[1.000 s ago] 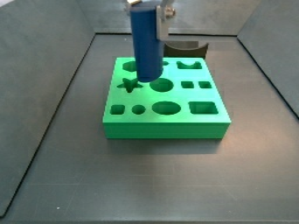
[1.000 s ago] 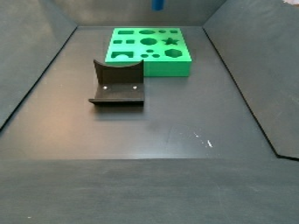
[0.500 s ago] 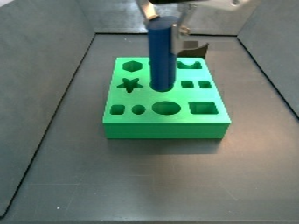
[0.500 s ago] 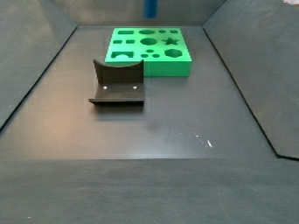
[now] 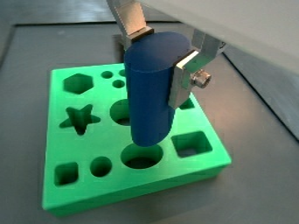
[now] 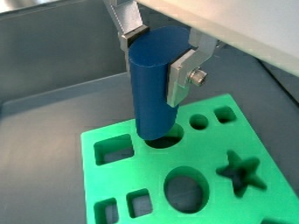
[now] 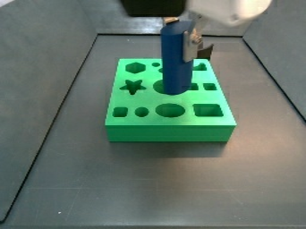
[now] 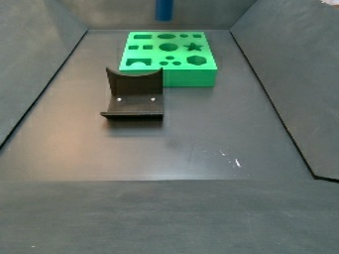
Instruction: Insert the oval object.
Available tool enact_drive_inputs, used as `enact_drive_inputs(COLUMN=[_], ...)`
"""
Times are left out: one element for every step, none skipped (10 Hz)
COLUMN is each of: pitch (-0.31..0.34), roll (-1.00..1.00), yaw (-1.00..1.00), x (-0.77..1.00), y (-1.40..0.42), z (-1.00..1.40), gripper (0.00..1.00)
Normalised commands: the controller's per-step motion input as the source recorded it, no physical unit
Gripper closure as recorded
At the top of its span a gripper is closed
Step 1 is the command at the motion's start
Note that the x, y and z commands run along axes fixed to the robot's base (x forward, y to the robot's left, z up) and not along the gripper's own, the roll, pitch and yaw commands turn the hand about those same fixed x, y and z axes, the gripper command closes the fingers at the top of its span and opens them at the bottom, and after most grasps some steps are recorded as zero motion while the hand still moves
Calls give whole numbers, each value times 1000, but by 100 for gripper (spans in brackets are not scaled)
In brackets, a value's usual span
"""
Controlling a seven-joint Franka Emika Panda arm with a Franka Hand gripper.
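My gripper (image 7: 180,31) is shut on the oval object (image 7: 176,59), a tall smooth blue peg held upright over the green block (image 7: 167,125). In both wrist views the silver fingers (image 5: 187,74) (image 6: 183,77) clamp the peg (image 5: 155,87) (image 6: 156,83) near its upper end. Its lower end hangs just above the block's top, over the holes in the middle. An oval hole (image 5: 142,157) shows right under it. In a side view only a sliver of the peg (image 8: 165,10) shows, above the block (image 8: 169,55).
The dark fixture (image 8: 133,94) stands on the grey floor beside the block. It shows partly behind the peg in a side view (image 7: 203,49). The block holds star (image 5: 79,118), hexagon (image 5: 79,83), round and square holes. Grey walls ring the floor.
My gripper has carried the peg sideways across the block, away from the star hole. The block and fixture have not moved.
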Motion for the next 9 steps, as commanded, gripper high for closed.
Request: enact_drive_inputs(pitch=[0,0,0,0,0,97,123,99,57], roll=[0,0,0,0,0,41,77,69,99], yaw=[-1000,-1000,-1000,-1000,-1000,-794,-603,-197,-71], x=[0,0,0,0,0,74,151,0,0], y=[-91,-80,-57,-37,0,0,0,0,0], z=[-426,-466,-566,-629,-523,-180,-117,-77,-100], gripper=[100,100,100,100,100,100,100,100,100])
